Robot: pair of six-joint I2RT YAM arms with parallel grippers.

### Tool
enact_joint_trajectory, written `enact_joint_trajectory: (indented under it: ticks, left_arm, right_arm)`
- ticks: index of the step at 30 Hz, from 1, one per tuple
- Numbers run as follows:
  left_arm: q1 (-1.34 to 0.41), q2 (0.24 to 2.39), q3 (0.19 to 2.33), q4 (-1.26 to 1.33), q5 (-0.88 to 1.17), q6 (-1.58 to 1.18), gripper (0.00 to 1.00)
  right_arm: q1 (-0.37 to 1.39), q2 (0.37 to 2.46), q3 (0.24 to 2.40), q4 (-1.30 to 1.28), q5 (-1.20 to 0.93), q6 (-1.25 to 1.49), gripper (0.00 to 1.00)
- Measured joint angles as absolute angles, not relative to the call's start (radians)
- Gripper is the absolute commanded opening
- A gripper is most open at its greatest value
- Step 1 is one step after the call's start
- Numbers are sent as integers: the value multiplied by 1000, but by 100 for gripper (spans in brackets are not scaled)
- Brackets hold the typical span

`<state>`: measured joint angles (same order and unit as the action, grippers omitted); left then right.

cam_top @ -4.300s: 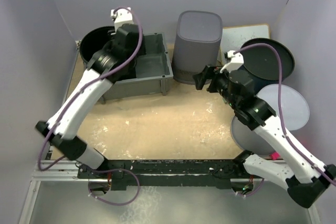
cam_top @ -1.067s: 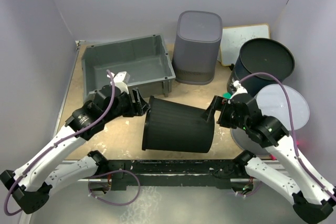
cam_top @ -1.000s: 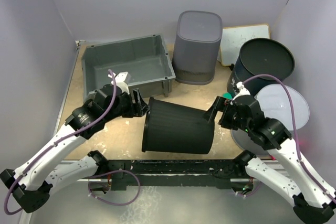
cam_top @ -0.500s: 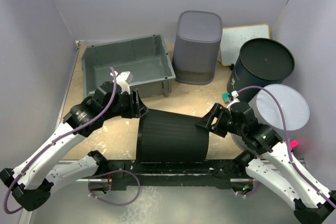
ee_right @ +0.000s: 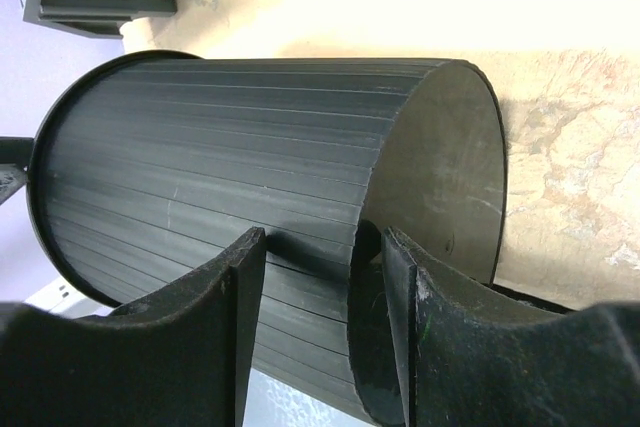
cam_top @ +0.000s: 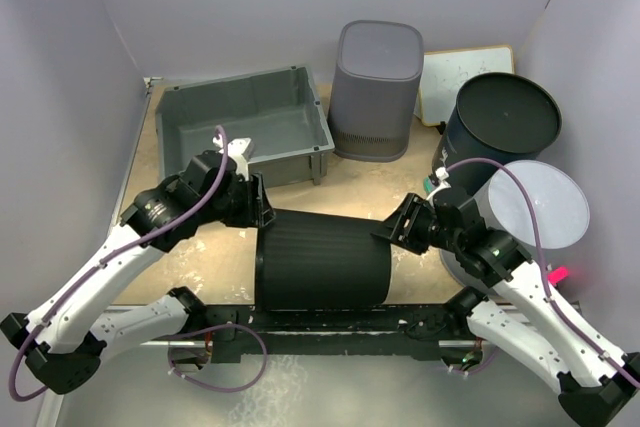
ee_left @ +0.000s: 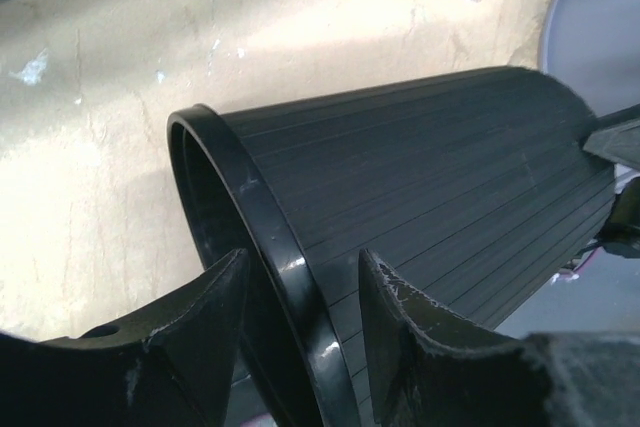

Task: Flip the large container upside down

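While on its side just in front of the grey tray (cam_top: 290, 165), mouth left, the large container (cam_top: 320, 257) has left fingers (ee_left: 200, 317) open around its rim. Right fingers (ee_right: 200, 327) straddle its base edge; can't tell if gripping.

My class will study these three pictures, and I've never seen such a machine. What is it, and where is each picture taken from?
Two robot arms are bolted to the near edge of a table. The wide picture looks down from above; the other two come from cameras on each wrist. A large black container lies on its side. The left hand straddles its rim, the right hand its base edge; whether the right one grips is unclear. Behind stand a grey tray and a grey bin.
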<state>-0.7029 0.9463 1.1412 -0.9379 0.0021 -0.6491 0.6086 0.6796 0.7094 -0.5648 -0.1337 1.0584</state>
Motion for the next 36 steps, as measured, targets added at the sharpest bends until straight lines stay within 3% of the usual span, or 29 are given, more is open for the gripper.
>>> enact_joint_trajectory:
  ticks: [4, 6, 10, 14, 17, 20, 23, 27, 32, 36]
  left_arm:
    - [-703, 975, 1154, -1004, -1, -638, 47]
    - [-703, 994, 1158, -1031, -3, -635, 38]
    - [-703, 1023, 1188, -1042, -7, -633, 8]
    - [-702, 1026, 1192, -1049, -15, -640, 0]
    - [-709, 1028, 1190, -1063, 3, -625, 0]
    - [-707, 1032, 1182, -1052, 5, -625, 0]
    - [-707, 1035, 1180, -1040, 4, -626, 0]
    - [-707, 1035, 1180, -1039, -8, -627, 0]
    - [-707, 1035, 1180, -1041, -34, -631, 39]
    - [-707, 1050, 1187, -1077, -58, -624, 45]
  right_arm:
    - [609, 679, 709, -562, -133, 1056, 51]
    - [609, 679, 709, -561, -133, 1055, 51]
    - [609, 679, 709, -561, -131, 1055, 48]
    - [609, 679, 710, -561, -131, 1051, 34]
    - [609, 677, 712, -547, -135, 1039, 25]
    - [609, 672, 712, -519, -144, 1032, 23]
    - [609, 667, 715, -497, -150, 1027, 27]
    - [609, 667, 726, -513, -150, 1011, 39]
    - [609, 664, 765, -556, -137, 993, 44]
    - [609, 665, 781, -566, -120, 982, 45]
